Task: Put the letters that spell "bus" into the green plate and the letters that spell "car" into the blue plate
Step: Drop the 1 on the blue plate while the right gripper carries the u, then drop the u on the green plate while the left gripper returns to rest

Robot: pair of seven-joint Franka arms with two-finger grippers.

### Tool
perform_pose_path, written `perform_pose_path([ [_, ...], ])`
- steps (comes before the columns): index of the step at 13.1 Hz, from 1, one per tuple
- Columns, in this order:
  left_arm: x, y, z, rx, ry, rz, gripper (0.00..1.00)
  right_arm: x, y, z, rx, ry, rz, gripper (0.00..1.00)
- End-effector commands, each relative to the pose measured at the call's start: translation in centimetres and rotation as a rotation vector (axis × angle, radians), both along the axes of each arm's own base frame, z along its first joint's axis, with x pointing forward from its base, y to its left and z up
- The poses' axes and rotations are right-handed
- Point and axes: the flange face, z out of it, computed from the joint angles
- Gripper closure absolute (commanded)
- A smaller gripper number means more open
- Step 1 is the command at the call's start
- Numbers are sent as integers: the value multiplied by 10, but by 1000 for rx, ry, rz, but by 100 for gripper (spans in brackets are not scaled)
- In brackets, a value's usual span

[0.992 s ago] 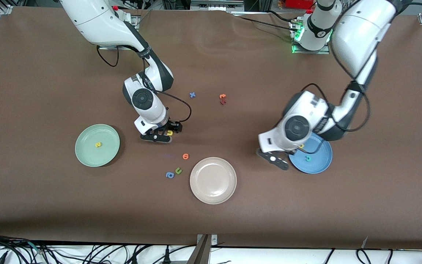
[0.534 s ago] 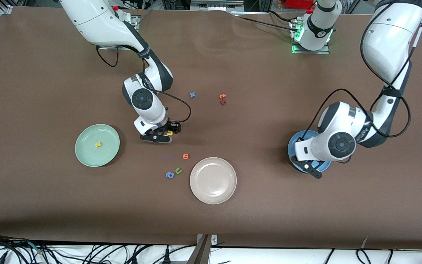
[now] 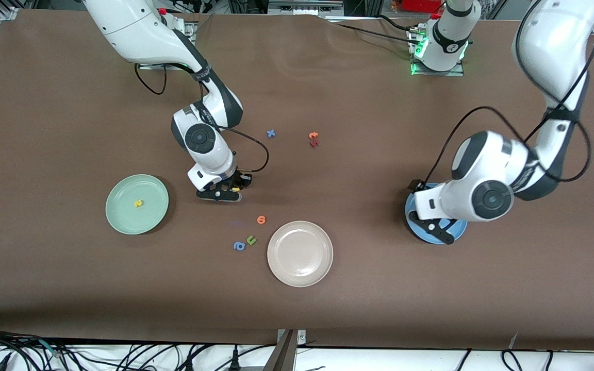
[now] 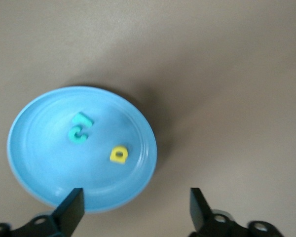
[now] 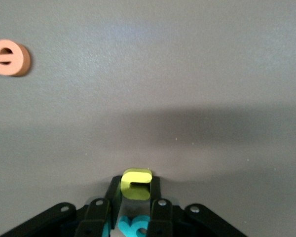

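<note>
Gripping the yellow "u" [image 5: 136, 184], right end effector [image 5: 133, 197] low at the table; left end effector [image 4: 133, 207] spread over the blue plate [image 4: 34, 182].

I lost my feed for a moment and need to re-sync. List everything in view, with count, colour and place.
green plate: one, mint, toward the right arm's end
yellow letter: one, in the green plate
blue plate: one, toward the left arm's end
teal letters: two, in the blue plate
yellow a: one, in the blue plate
beige plate: one, nearest the camera, nothing in it
orange letter: one, on the table
olive u and dark blue letter: one each, side by side
blue x: one, mid-table
orange and red pair: two, touching
yellow u: one, in the right gripper
left gripper: open, over the blue plate
right gripper: shut on the yellow u, at the table
</note>
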Motion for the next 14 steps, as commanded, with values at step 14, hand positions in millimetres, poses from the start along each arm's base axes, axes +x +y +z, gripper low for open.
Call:
perform_pose_path([
  [14, -83, 82, 268, -17, -287, 442, 0, 69, -252, 65, -135, 99, 439, 100],
])
